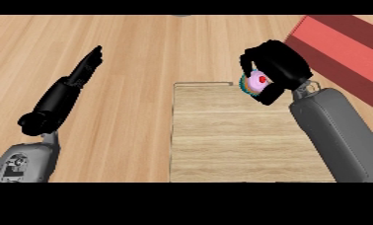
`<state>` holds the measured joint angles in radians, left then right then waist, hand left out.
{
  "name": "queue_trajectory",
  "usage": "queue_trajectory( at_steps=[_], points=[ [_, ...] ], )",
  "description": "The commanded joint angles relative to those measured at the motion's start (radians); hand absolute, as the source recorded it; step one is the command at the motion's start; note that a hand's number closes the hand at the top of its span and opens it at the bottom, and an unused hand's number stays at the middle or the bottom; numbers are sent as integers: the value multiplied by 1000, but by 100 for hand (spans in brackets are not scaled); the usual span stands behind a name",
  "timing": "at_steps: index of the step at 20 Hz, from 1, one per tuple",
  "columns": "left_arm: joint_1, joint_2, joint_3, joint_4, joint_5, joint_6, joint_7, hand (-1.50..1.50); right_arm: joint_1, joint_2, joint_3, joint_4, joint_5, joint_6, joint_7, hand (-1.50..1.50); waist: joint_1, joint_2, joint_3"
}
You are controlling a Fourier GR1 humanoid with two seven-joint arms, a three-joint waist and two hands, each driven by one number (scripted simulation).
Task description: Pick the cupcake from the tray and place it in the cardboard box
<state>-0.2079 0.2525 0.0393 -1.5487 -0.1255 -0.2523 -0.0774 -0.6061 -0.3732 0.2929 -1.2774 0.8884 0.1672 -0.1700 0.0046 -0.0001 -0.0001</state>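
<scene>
Your right hand has its fingers and thumb curled round the cupcake, so the pick is basically done. The cupcake sits tucked under the palm, up near the middle of the tray's far edge, with the red thing at top right, which I take to be the cardboard box, just beside the hand.

For the carry, I'd keep the cupcake upright and swing it across toward the box without rushing. Don't uncurl until it's clearly over the box's inside, not its edge; I can't tell from here how deep the box is, so go down gently.

Texture-wise: the cupcake looks soft, with pink frosting, a red dot on top and a teal wrapper showing at the side. It could squash, so don't squeeze more than needed. The tray is a flat pale wood-grain slab with a thin rim, lying on a warmer plank worktop.

Your left hand is over on the left, fingers straight, holding nothing.
</scene>
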Motion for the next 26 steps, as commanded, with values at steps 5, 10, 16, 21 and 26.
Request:
queue_trajectory(
  at_steps=[5, 10, 16, 21, 26],
  points=[
    [11, -14, -3, 6, -9, 1, 2, 0, -51, -10, -172, -239, -74, 73, 166, 150, -11, -5, -1],
    [-12, 25, 28, -9, 3, -17, 18, 0, -68, -30, -399, -152, -153, -7, 260, 150, -9, -2, 0],
    [10, 3, 12, -7, -1, -22, -5, 0, -171, -104, -528, 21, -140, -68, 287, 150, 7, 4, 0],
    [0, -34, -20, -28, -37, 8, 11, 0, -287, -180, -566, 310, -116, -112, 197, 150, 16, 6, 0],
    [8, -45, -35, -13, -57, 15, -22, 0, -347, -320, -544, 525, -50, -55, 94, 150, 26, 12, 0]
  ],
)
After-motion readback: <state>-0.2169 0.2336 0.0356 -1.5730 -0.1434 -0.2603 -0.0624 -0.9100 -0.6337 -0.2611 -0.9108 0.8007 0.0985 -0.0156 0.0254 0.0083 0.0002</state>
